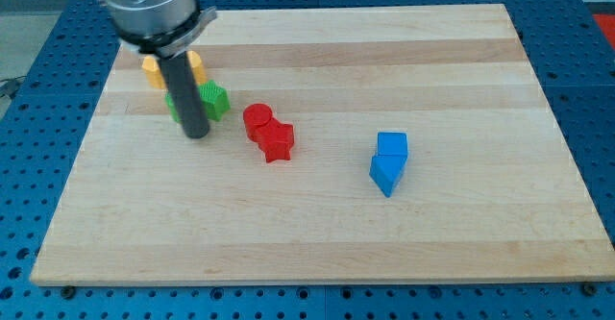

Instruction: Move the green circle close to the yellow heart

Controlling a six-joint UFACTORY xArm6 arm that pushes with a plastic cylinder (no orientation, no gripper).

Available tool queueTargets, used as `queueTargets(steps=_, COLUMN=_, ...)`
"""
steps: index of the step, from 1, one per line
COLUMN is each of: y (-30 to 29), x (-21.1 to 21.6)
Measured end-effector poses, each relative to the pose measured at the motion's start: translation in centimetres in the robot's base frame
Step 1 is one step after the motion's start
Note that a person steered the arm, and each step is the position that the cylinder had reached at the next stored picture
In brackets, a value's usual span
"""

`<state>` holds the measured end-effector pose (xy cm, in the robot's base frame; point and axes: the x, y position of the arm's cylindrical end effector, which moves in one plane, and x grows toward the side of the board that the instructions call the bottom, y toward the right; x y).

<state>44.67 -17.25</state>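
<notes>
A green block (213, 100) sits at the view's upper left, partly hidden behind the dark rod; its shape looks star-like. A yellow block (154, 70) lies just above it, touching or nearly touching it, also partly hidden by the rod. My tip (195, 133) rests on the board just below and left of the green block, right next to it.
A red cylinder (257, 119) and a red star-like block (277, 140) touch each other right of my tip. Two blue blocks, one cube-like (392, 146) and one wedge-like (385, 175), sit together at centre right. The wooden board (317, 233) ends in blue perforated table.
</notes>
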Motion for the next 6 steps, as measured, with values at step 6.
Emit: queueTargets(steps=6, y=2.0, x=-4.2)
